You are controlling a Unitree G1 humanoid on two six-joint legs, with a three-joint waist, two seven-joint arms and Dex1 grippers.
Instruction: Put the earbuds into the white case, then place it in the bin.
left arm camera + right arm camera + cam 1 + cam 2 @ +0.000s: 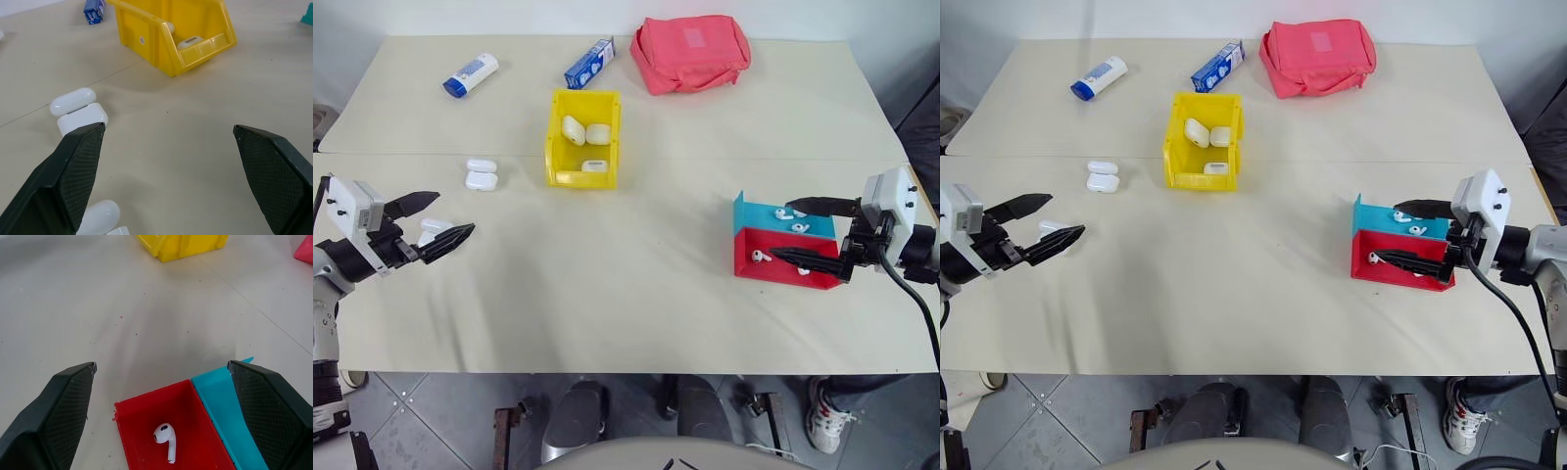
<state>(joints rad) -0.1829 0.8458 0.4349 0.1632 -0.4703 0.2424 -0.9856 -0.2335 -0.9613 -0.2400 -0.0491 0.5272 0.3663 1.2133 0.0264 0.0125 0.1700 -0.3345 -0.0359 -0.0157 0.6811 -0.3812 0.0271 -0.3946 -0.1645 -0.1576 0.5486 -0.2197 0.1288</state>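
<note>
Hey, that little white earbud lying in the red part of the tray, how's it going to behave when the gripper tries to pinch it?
The earbud looks glossy and rounded, so it may slip or squirt out from between the fingers. It is tiny beside the right gripper, whose jaws stand wide open, so it is probably very light and easily nudged. Lying loose in the red tray, it may slide toward a wall.

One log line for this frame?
left pincer: open, by white case | right pincer: open, over red and teal tray | bin: three cases
</note>
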